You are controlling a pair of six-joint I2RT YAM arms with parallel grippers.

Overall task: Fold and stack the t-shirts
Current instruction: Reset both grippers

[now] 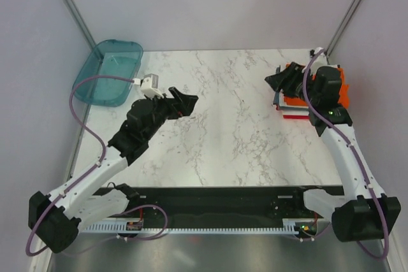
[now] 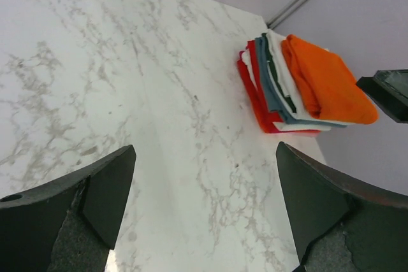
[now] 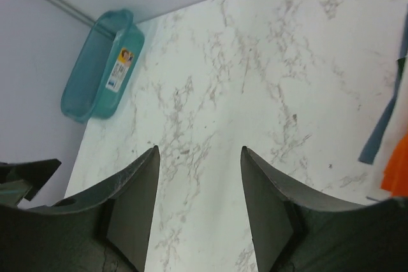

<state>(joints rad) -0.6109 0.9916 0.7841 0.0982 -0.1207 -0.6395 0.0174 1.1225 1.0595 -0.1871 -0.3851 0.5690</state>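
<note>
t-shirts folded and stacked at the far right corner of the table, orange shirt on top. left gripper spread wide, empty, above the table's left half. right gripper spread, empty, by the stack. teal tray far left.

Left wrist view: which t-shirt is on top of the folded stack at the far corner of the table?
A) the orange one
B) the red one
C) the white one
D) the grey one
A: the orange t-shirt lies uppermost on the stack, with all the other folded layers beneath it.
</note>
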